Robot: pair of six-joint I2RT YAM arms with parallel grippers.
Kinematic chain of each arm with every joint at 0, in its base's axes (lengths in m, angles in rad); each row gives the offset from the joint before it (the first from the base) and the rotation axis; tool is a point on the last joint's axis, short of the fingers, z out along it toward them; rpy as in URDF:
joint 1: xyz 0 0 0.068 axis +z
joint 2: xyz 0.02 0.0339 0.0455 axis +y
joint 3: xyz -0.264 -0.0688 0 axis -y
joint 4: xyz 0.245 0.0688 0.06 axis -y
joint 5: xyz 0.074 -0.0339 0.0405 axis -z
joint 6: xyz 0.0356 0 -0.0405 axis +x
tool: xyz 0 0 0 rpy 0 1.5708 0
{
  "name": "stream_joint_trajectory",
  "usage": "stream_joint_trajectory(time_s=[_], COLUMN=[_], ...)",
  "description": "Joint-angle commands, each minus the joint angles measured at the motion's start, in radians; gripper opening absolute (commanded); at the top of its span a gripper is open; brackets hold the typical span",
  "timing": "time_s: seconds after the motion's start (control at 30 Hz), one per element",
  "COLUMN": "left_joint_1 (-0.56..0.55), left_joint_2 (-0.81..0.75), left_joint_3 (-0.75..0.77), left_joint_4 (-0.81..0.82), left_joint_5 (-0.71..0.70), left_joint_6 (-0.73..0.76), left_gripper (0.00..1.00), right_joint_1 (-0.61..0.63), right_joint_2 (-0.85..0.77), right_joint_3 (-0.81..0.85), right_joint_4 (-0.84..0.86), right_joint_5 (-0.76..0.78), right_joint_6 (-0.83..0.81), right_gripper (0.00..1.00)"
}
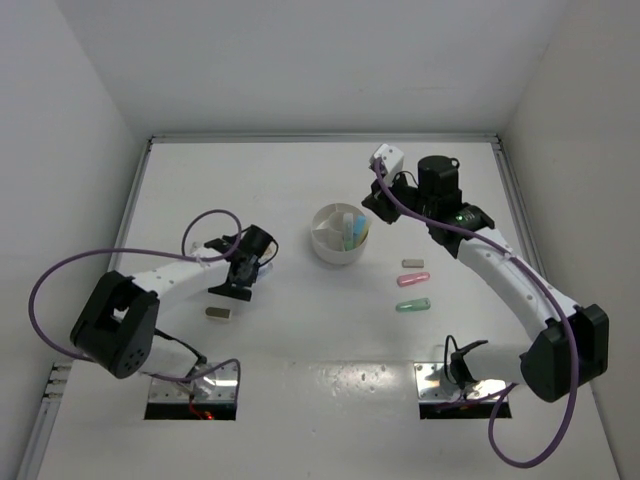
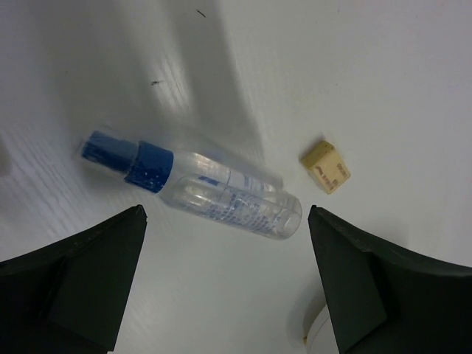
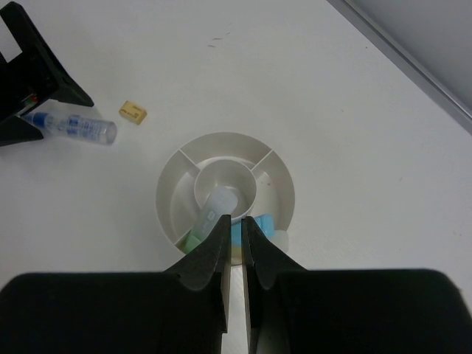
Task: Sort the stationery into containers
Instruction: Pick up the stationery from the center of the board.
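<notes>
The bowl (image 3: 274, 171) stands in the middle of the worktop (image 1: 300, 180). It has one round compartment at its centre and a ring around it split by inner walls. The right gripper (image 3: 234, 237) hangs over the bowl's rim, its fingers pressed almost together with only a thin slit between them and nothing visible in the slit.

Three markers show in the bowl. One pale marker (image 3: 214, 209) is tilted, with one end in the centre compartment and the other passing under the fingers. One yellow marker (image 3: 192, 239) and one light blue marker (image 3: 259, 224) lie in the outer ring, mostly hidden.

Two more markers lie on the worktop right of the bowl: one pink marker (image 1: 413, 281) and, nearer the arm bases, one green marker (image 1: 412, 306). Their long axes run left to right in the top view. A small greyish eraser (image 1: 413, 264) lies just beyond the pink one.

Left of the bowl lies one small clear bottle. Its blue cap points away from the bowl and its clear end toward it. The left gripper (image 2: 226, 221) hovers over the bottle with fingers spread wide, one on each side. One tan eraser (image 2: 325, 167) lies near the clear end, not touching it. One grey eraser (image 1: 218, 313) lies farther left of the bowl, nearer the bases.
</notes>
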State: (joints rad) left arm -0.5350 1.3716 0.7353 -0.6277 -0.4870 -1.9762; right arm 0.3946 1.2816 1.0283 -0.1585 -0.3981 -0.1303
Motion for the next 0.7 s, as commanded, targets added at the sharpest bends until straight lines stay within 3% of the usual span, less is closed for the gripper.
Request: stream_joint_trajectory(time_s=[0.0, 0.23, 0.4, 0.67], left_joint_1=[0.024, 0.088, 0.122, 0.154], left_joint_2=[0.04, 0.061, 0.108, 0.204], left_joint_3=[0.032, 0.009, 0.019, 0.073], left_joint_4=[0.011, 0.011, 0.011, 0.02], left_joint_5=[0.013, 0.019, 0.024, 0.053], left_joint_6=[-0.236, -0.245, -0.245, -0.188], left_gripper=[0.97, 0.91, 0.74, 0.7], right_joint_1=[-0.003, -0.013, -0.013, -0.022], right_joint_2=[-0.031, -0.041, -0.041, -0.059], right_joint_3=[0.001, 0.001, 0.001, -0.008], right_joint_4=[0.045, 0.045, 0.045, 0.054], right_joint_5=[-0.019, -0.019, -0.019, -0.01], right_joint_6=[0.014, 0.023, 0.023, 0.023], right_gripper=[0.11, 0.11, 0.11, 0.11])
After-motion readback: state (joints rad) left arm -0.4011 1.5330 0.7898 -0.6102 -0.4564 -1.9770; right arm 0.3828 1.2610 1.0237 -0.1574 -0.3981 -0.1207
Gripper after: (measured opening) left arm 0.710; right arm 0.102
